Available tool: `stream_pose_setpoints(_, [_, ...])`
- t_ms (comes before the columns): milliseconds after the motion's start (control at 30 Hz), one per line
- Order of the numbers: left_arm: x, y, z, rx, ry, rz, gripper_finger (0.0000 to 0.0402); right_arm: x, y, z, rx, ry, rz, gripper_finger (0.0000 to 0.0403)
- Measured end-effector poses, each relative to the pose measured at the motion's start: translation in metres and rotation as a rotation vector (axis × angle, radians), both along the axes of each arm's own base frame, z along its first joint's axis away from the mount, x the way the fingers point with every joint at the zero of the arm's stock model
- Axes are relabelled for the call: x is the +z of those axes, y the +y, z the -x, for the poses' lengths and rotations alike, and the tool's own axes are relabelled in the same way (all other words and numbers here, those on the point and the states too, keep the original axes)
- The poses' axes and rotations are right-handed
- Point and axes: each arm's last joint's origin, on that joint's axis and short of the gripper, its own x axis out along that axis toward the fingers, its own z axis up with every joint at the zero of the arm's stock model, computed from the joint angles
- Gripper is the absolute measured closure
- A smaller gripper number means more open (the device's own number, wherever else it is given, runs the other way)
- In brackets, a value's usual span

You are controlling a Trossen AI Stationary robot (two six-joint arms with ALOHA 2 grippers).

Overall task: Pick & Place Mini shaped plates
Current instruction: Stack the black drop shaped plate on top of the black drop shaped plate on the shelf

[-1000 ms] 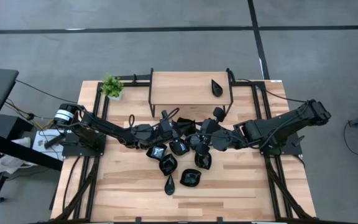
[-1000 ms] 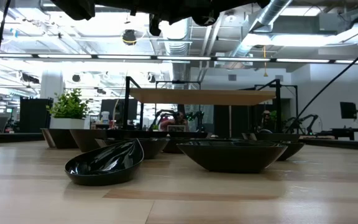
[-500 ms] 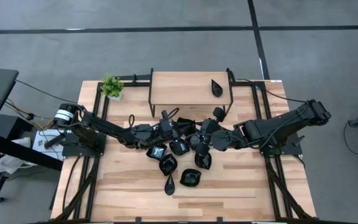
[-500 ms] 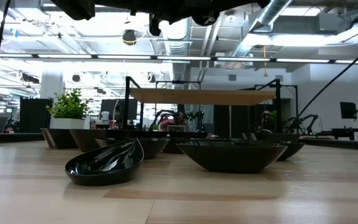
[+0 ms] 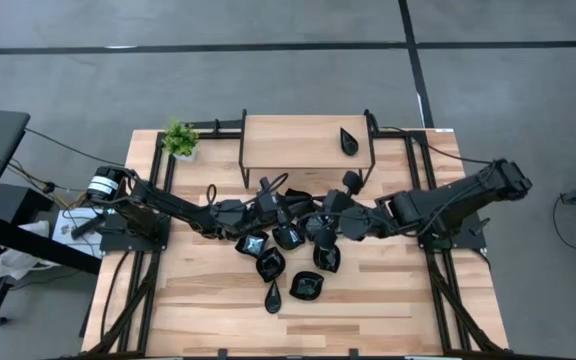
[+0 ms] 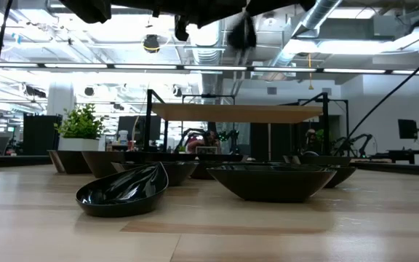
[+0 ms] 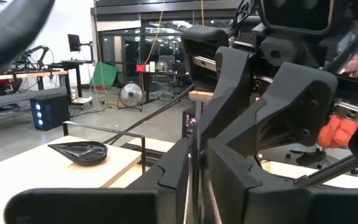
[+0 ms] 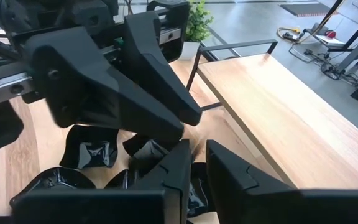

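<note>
Both grippers meet tip to tip above the middle of the table, my left gripper (image 5: 303, 207) from the left and my right gripper (image 5: 330, 210) from the right. In the low view one mini plate (image 6: 242, 33) shows as a blurred dark shape in the air under them, high above the table. My left gripper's fingers (image 7: 196, 149) stand a narrow slit apart with nothing seen between them. My right gripper (image 8: 197, 149) is closed to a small gap. Several more black plates (image 5: 288, 250) rest on their undersides below the grippers. One teardrop plate (image 5: 348, 141) lies on the wooden shelf (image 5: 303, 150). Neither gripper holds this plate (image 6: 242, 33). The plate is below the fingers, clear of the table and of the pile.
A small green potted plant (image 5: 179, 138) stands at the far left beside the shelf's black frame (image 5: 243, 150). A leaf-shaped plate (image 6: 122, 191) and a wide bowl-like plate (image 6: 271, 182) lie nearest the low camera. Bare wood shows along the near edge (image 5: 388, 310).
In the low view a dark plate has come down into sight under the meeting grippers, blurred. Both arms have kept their places.
</note>
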Motion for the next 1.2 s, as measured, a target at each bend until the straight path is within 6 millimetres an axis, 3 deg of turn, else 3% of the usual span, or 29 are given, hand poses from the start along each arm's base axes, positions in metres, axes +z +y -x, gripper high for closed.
stream_pose_setpoints(267, [0.0,0.0,0.0,0.001,0.001,-0.001,0.0294,0.0,0.0,0.0,-0.001,0.001,0.001,0.0374])
stream_pose_setpoints(500, [0.009,-0.007,0.009,-0.031,0.021,-0.087,0.0284,-0.005,0.0,0.003,0.019,0.068,0.003,0.0385])
stream_pose_setpoints(733, [0.038,-0.022,0.055,-0.136,0.03,-0.125,0.0285,-0.028,0.0,0.009,0.089,0.194,-0.036,0.0375])
stream_pose_setpoints(900, [0.044,-0.025,0.098,-0.21,0.039,-0.081,0.0289,-0.054,0.003,0.008,0.204,0.234,-0.077,0.037])
stream_pose_setpoints(1200, [0.009,-0.02,0.161,-0.296,0.067,0.051,0.0289,-0.084,-0.004,-0.003,0.322,0.225,-0.141,0.0368])
